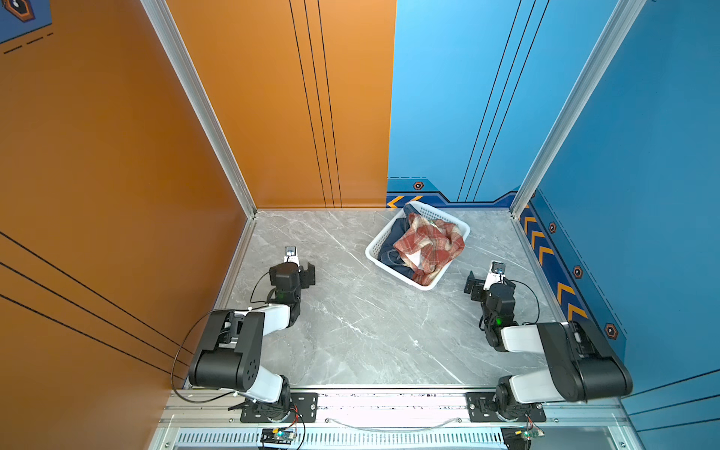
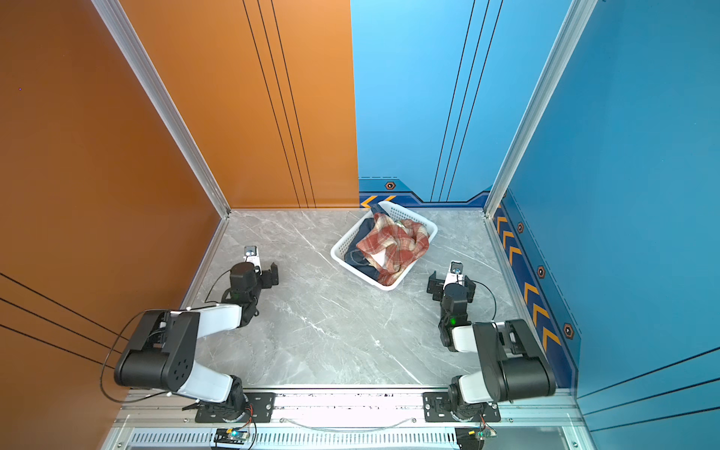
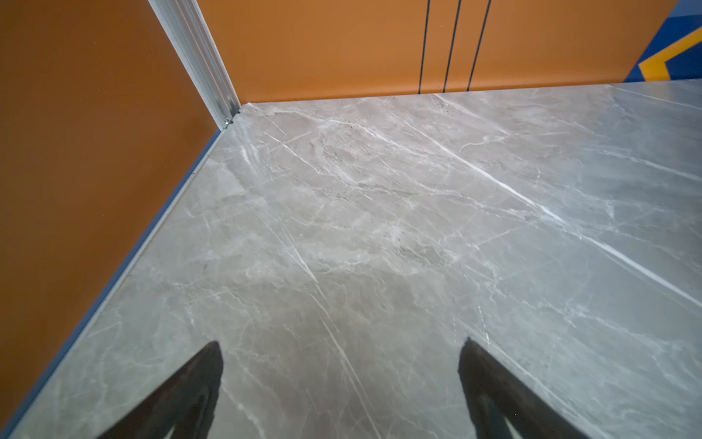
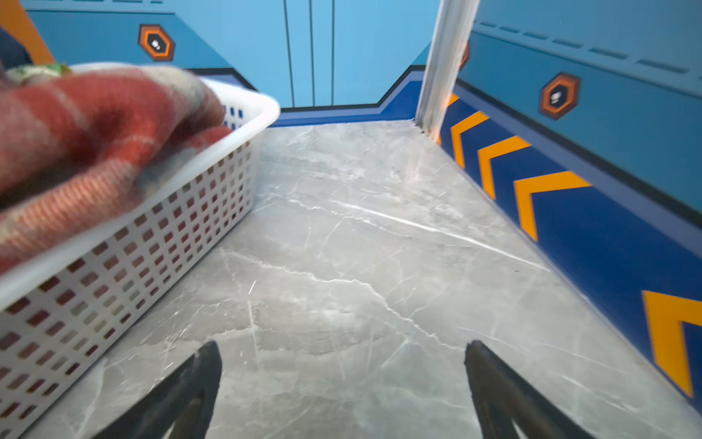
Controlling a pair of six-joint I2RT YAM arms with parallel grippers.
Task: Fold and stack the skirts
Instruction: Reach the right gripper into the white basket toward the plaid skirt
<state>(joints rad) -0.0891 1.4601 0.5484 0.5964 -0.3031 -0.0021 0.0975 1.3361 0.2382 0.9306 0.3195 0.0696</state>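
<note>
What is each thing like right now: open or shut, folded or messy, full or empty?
Basket: upright on the table, full of skirts.
Plaid skirt: crumpled, unfolded, on top of the pile.
Denim skirt: crumpled, partly under the plaid skirt.
Lemon skirt: mostly hidden, only a scrap shows.
Left gripper: open, empty.
Right gripper: open, empty, beside the basket.

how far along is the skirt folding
Done: nothing; the plaid skirt and denim skirt lie crumpled in the white basket, a lemon-print scrap peeking out. In hand: nothing; left pincer and right pincer hang open over the table. Left: taking out, folding and stacking every skirt.
</note>
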